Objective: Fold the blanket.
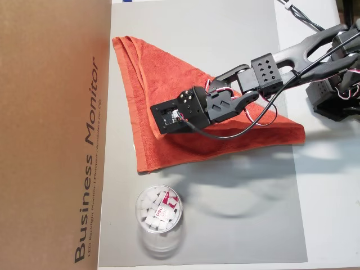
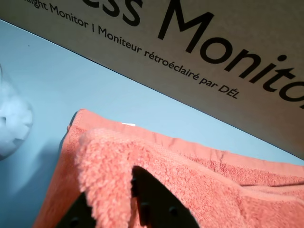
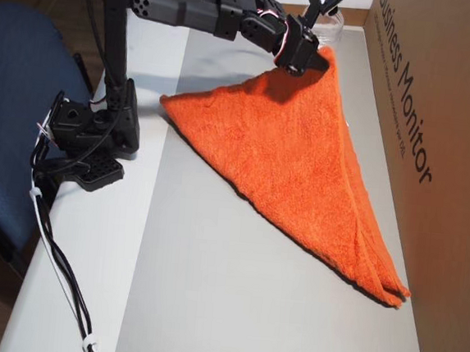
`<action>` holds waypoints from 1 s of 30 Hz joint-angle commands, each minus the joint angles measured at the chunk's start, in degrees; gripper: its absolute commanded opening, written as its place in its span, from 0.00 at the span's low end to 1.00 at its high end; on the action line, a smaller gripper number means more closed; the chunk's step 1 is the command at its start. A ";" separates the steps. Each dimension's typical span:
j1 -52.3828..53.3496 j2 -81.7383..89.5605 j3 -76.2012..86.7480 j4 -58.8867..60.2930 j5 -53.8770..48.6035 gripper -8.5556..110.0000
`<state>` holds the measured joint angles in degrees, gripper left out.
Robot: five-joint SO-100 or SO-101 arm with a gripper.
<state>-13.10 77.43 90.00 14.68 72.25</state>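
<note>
The orange-red terry blanket (image 1: 169, 73) lies on the grey mat (image 1: 225, 214), doubled over into a rough triangle with a hemmed edge toward the cardboard box. My gripper (image 1: 161, 119) is shut on one corner of it and holds that corner lifted off the mat. In an overhead view the gripper (image 3: 309, 57) pulls the blanket (image 3: 303, 149) up into a peak near the cup. In the wrist view the blanket (image 2: 213, 190) drapes over a black finger (image 2: 147, 199), and the gripper (image 2: 109, 202) pinches a fold of it.
A tall cardboard box (image 1: 50, 135) printed "Business Monitor" stands along the mat's edge, close to the blanket (image 3: 437, 120). A clear cup (image 1: 159, 216) of white pieces stands near the held corner. The arm base (image 3: 91, 130), cables and a blue chair (image 3: 21, 83) are at the other side.
</note>
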 commanded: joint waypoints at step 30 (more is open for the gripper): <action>-7.03 -23.99 -22.41 -0.97 0.00 0.07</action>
<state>-19.51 53.00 70.93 14.68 72.07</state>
